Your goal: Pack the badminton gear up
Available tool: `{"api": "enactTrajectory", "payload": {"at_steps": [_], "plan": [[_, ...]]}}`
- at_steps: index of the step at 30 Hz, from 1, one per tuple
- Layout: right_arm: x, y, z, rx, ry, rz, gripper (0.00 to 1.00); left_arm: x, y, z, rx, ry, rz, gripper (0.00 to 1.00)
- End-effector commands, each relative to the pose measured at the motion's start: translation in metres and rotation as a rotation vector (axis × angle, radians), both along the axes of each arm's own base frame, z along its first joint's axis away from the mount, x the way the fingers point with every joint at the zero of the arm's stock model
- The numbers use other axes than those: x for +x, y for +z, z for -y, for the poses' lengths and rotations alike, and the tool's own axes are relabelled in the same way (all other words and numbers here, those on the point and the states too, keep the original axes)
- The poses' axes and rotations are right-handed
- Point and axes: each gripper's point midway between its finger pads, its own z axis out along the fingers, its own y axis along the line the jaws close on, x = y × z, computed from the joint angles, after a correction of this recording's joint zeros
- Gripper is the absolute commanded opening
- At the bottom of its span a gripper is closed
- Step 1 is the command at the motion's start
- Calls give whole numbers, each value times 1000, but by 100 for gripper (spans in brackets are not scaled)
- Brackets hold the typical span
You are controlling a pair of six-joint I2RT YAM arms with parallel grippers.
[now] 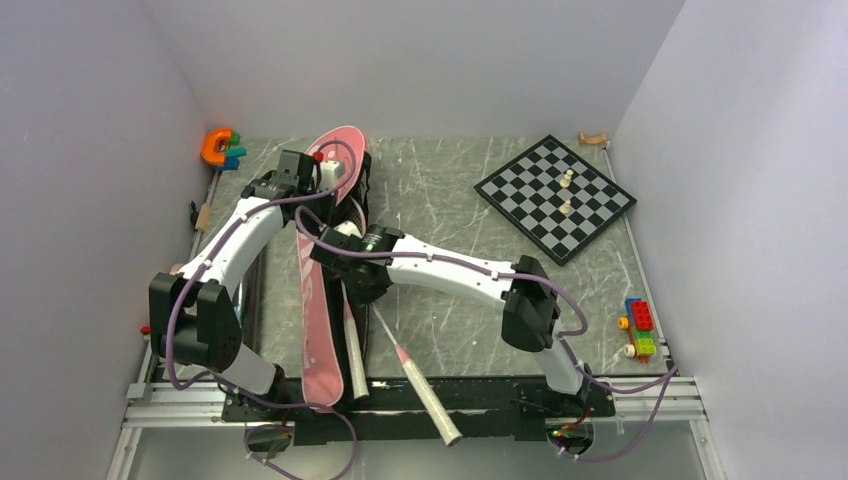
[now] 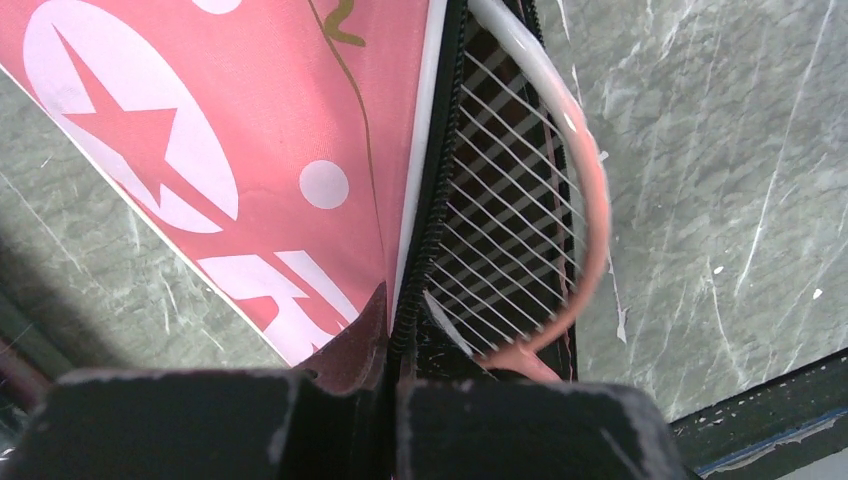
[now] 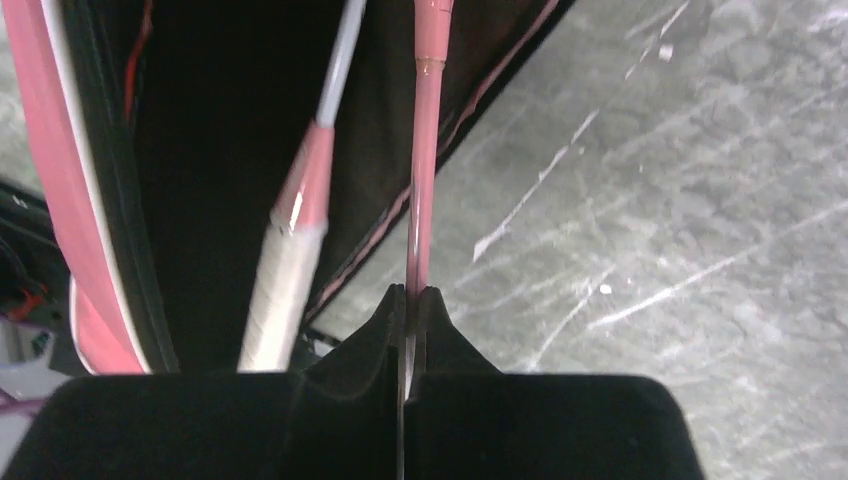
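The left arm [image 1: 240,235] rises from its base along the left side of the pink bag [image 1: 318,330], elbow bent. Its left gripper [image 2: 390,385] sits at the bag's far end, jaws pressed together on the bag's zipper edge. The right arm [image 1: 450,268] folds in from the right, wrist tipped down just right of the bag's middle, where the right gripper [image 3: 410,300] is clamped tight on a racket shaft [image 3: 425,150].

Chessboard [image 1: 530,195], orange toy [image 1: 214,147], perhaps brick car [image 1: 640,328]
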Motion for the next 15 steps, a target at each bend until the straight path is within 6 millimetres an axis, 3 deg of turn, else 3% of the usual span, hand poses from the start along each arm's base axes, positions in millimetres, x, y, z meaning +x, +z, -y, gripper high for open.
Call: {"api": "enactTrajectory", "payload": {"at_steps": [1,7,15], "plan": [[35,31,-40,234,-11,91,0,-5,28,19,-98,-62,57,0],[70,41,-47,360,-69,149,0,-7,30,23,-118,-78,54,0],[112,70,-48,596,-175,155,0,-11,33,28,-143,-98,52,0]]}}
